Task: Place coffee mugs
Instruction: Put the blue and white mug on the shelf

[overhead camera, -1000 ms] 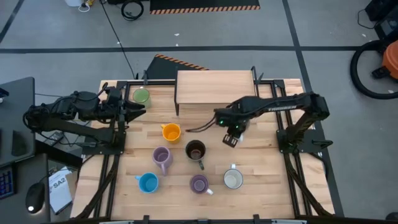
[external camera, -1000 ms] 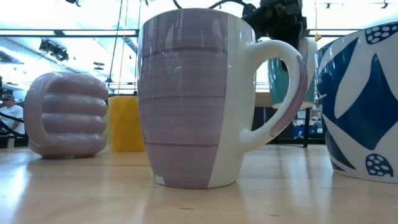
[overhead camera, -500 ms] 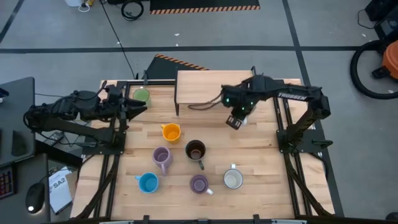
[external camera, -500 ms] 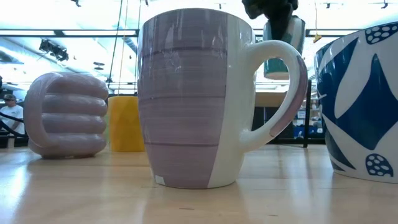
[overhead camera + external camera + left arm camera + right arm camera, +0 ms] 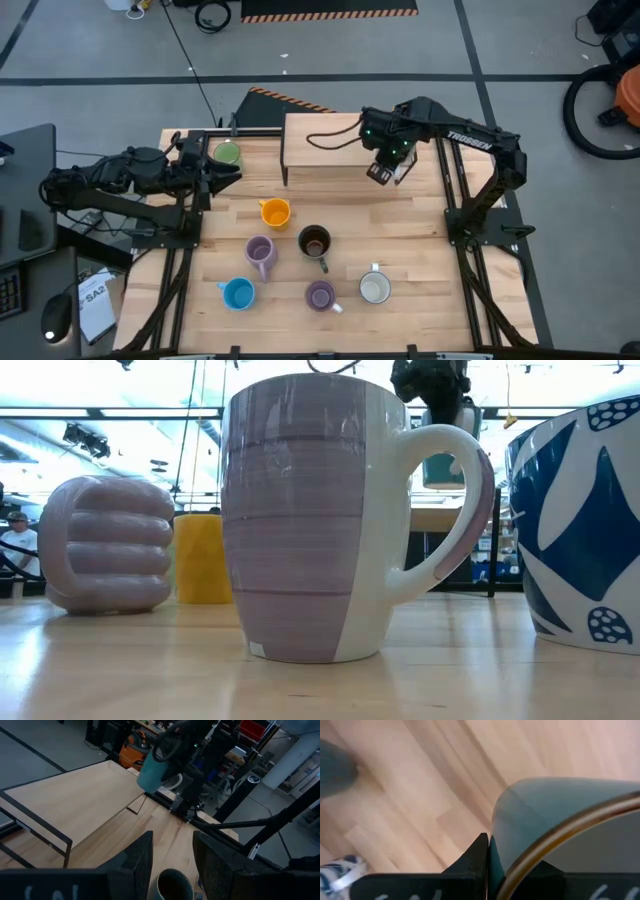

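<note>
While aloft, right pincer (image 5: 385, 172) clamps a teal glazed mug (image 5: 152, 772), seemingly by its rim, over raised wooden shelf (image 5: 345, 140) | left pincer (image 5: 228, 170) open beside green mug (image 5: 228, 154), far-left worktop (image 5: 420, 260).

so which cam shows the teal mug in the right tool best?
Left wrist view: the teal mug hangs whole in the right tool above the wooden shelf. Right wrist view shows only its rim and part of its walls close up; low view, a sliver behind a lilac handle; high view mostly hides it.
</note>
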You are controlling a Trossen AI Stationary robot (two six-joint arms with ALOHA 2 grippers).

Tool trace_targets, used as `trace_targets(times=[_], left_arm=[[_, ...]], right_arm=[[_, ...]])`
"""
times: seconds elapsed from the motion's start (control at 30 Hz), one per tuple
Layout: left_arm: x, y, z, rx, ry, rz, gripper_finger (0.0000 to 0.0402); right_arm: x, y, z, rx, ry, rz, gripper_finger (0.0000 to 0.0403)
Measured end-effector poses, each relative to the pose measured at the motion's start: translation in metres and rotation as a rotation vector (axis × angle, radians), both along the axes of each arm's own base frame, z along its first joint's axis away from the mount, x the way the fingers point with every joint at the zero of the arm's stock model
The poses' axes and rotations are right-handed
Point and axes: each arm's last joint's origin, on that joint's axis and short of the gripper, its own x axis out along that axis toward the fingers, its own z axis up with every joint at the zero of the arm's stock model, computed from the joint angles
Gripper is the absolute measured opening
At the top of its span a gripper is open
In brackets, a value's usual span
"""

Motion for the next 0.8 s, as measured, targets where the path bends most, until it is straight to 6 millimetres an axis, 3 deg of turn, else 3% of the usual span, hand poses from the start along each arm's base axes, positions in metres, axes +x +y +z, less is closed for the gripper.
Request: trace_targets(times=[0.43, 0.8], left_arm=[[0.006, -0.001, -0.002, -0.005, 0.017, 0.003, 0.0146], [0.011, -0.001, -0.004, -0.003, 0.036, 0.004, 0.0146]], right_arm=[[0.000, -0.041, -0.016, -0.001, 0.080, 0.073, 0.0039], [-0.002, -0.061, -0.022, 0.024, 0.070, 0.080, 0.0039]])
